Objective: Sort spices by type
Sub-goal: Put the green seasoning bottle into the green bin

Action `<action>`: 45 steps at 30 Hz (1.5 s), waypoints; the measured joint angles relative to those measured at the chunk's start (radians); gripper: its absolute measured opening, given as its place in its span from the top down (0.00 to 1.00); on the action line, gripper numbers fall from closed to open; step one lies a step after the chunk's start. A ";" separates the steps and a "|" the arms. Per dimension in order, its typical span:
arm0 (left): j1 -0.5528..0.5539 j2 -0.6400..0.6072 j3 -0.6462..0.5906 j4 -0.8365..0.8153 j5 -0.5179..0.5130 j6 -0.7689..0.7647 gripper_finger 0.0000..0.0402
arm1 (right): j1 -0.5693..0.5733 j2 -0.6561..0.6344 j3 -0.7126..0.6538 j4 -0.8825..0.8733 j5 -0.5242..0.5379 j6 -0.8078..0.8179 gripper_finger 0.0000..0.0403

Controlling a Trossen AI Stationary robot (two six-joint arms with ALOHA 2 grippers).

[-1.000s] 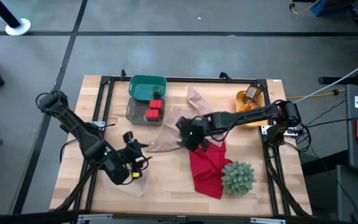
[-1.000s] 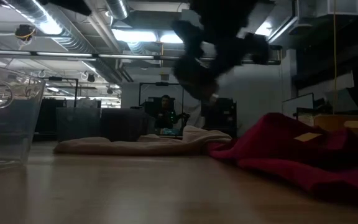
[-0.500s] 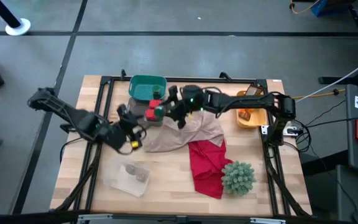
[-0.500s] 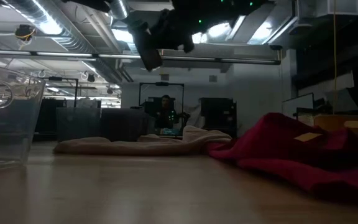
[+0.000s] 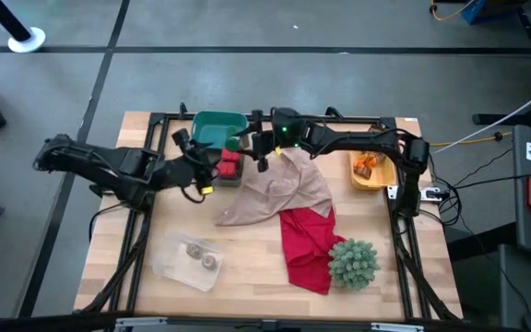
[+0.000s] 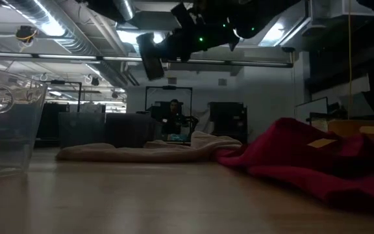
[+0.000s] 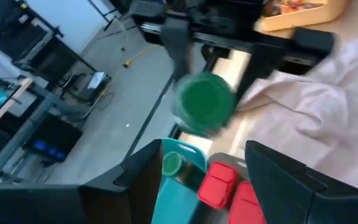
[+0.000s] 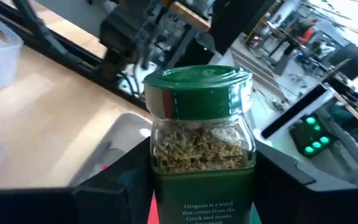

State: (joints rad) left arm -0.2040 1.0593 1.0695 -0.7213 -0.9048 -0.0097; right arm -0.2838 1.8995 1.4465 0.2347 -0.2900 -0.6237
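Note:
My right gripper (image 5: 249, 145) hangs over the green bin (image 5: 212, 124) at the table's far edge, shut on a dark-green spice jar (image 8: 201, 127) with a green lid and dried herbs inside. The left wrist view shows that jar's lid (image 7: 204, 102) end-on. My left gripper (image 5: 203, 170) is open, beside the grey container holding red tins (image 5: 228, 166); its fingers frame the tins (image 7: 219, 186) and another green jar (image 7: 171, 164) in the bin. Two tan-grey pots (image 5: 201, 255) sit in a clear tub (image 5: 175, 267). Orange packets (image 5: 365, 163) lie in a yellow tray. My right gripper pinches the jar by its glass body (image 8: 166, 155), below the lid, with one finger (image 8: 114, 183) on each side. The arm reaches in from the table's right. The jar is lifted clear and stands upright between the fingers, above the green bin.
A beige cloth (image 5: 279, 189) lies mid-table, overlapping a red cloth (image 5: 307, 244). A spiky green plant (image 5: 353, 263) stands at the near right. A black frame (image 5: 159, 124) borders the table. In the low view the clear tub (image 6: 5, 117) stands close on the left.
My right gripper has carried the green jar from above the cloths mid-table up and toward the far-left, to over the green bin. My left gripper has left the clear tub at the near left and moved toward the far edge, beside the red tins.

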 joint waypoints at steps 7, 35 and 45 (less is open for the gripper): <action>0.122 0.036 0.000 0.113 0.189 0.097 0.47 | 0.017 0.009 0.000 -0.001 -0.019 -0.007 0.47; 0.258 0.135 0.000 0.193 0.348 0.222 0.47 | 0.021 0.010 -0.002 -0.045 -0.027 -0.008 0.48; 0.258 0.136 -0.001 0.211 0.312 0.228 0.41 | 0.022 0.009 0.000 -0.046 -0.031 -0.009 0.48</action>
State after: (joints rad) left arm 0.0544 1.1954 1.0683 -0.5104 -0.5927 0.2188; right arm -0.2623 1.9083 1.4467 0.1883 -0.3210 -0.6323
